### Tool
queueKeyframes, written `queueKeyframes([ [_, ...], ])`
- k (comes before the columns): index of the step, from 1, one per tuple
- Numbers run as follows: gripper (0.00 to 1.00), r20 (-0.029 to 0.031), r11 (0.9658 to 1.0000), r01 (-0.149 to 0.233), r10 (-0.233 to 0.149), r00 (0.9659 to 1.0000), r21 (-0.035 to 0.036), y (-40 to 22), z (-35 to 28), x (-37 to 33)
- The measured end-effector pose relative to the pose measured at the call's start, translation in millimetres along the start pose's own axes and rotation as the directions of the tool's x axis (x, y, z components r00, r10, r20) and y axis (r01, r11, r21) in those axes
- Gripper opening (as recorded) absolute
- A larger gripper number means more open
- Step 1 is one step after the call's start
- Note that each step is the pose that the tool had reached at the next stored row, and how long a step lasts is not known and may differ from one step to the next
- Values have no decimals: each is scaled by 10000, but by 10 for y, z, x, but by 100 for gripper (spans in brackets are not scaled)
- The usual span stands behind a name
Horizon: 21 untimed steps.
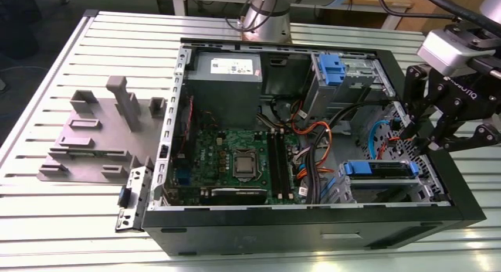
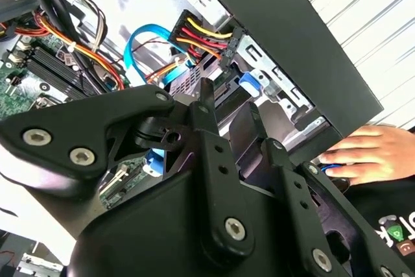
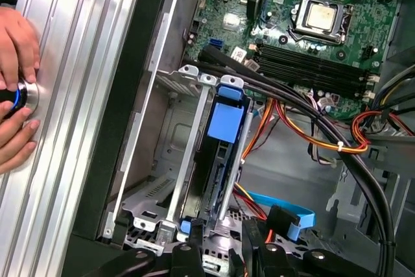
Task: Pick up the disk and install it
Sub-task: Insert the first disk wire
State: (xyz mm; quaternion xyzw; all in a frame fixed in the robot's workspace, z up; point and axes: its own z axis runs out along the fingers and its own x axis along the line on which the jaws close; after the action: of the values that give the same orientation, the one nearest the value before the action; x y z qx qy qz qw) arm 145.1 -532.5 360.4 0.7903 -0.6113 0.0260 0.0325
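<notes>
**Slatted table, opened case**

Slatted aluminium table (image 1: 47,225) bore the open computer case (image 1: 313,231). Cables (image 3: 305,98) crossed beside the lower bay, where the disk (image 1: 379,169) sat. The gripper (image 1: 444,146) hung over the case's edge, fingers apart, empty. A hand (image 2: 366,154) pressed a button (image 3: 16,93).

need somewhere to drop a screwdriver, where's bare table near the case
Free: slats on the near side of the grey fixture, at the exterior view's left of the case. Crowded: inside the case, cables run between board and cages.
</notes>
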Motion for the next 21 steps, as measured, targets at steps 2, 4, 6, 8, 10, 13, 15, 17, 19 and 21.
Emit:
queueKeyframes([
  [2, 37, -10, 10000, 32, -32, 10000, -5, -12, 8, 1],
  [4, 37, -16, 10000, 57, -57, 10000, -13, -24, 19, -2],
  [6, 37, -11, 10000, 71, -71, 10000, -32, -35, 27, -8],
  [8, 37, -6, 9999, 88, -88, 10000, -55, -45, 27, -10],
  [10, 37, -6, 9999, 127, -127, 9999, -56, -49, 27, -10],
  [13, 37, -38, 9998, 174, -174, 9998, -68, -60, 28, -9],
  [15, 37, -120, 9998, 175, -176, 9998, -106, -71, 27, -13],
  [17, 37, -191, 9997, 176, -179, 9997, -155, -83, 25, -27],
  [19, 37, -189, 9996, 181, -185, 9996, -219, -98, 24, -43],
  [21, 37, -167, 9994, 189, -194, 9997, -301, -118, 23, -51],
])
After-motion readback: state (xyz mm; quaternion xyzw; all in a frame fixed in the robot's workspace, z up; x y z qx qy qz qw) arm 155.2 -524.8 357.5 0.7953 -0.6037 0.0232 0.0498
